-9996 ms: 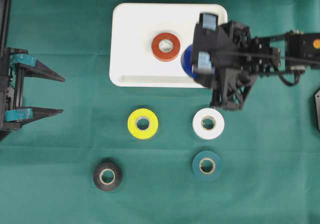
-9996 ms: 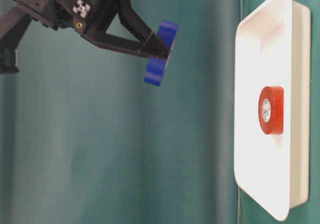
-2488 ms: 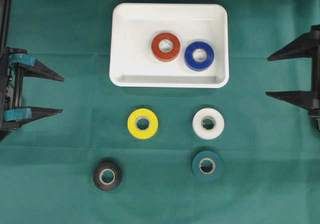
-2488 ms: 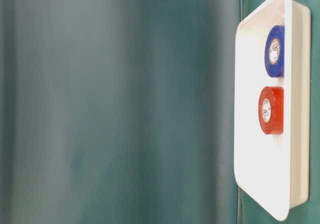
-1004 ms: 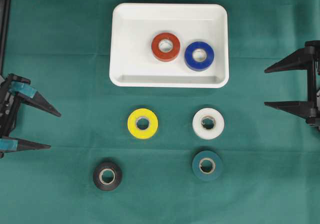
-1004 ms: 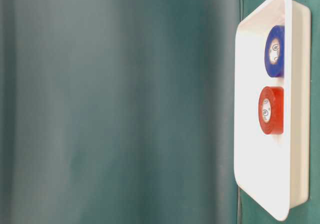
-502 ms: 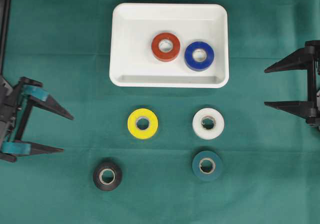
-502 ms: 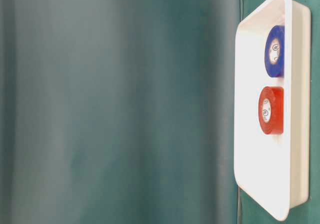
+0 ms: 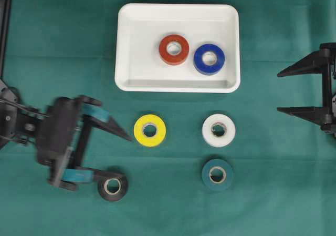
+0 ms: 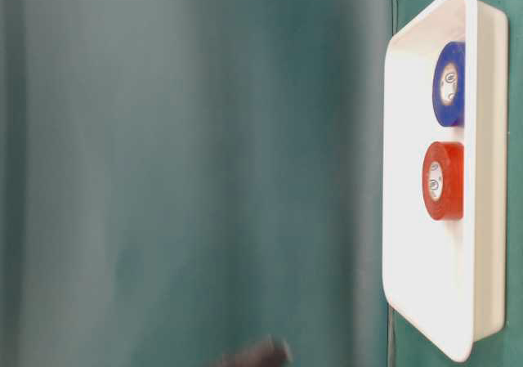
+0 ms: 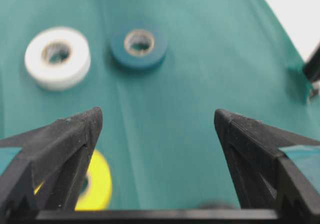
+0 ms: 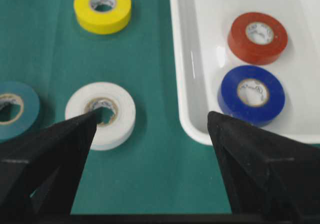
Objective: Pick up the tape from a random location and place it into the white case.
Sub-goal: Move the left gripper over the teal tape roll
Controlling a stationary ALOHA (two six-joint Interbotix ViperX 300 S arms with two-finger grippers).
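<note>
On the green-clothed worktop (image 9: pixel 273 204), the left claw (image 9: pixel 122 155) gapes wide, its lower finger over the black tape roll (image 9: pixel 112 186), yellow tape roll (image 9: pixel 150 130) just beyond.

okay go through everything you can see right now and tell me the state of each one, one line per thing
white case: flat on the cloth, holding two rolls
red tape: flat in the case
blue tape: flat in the case, beside the red
yellow tape: flat on the cloth
white tape: flat on the cloth
teal tape: flat on the cloth
black tape: flat on the cloth, not gripped
left gripper: open, empty
right gripper: open, empty
</note>
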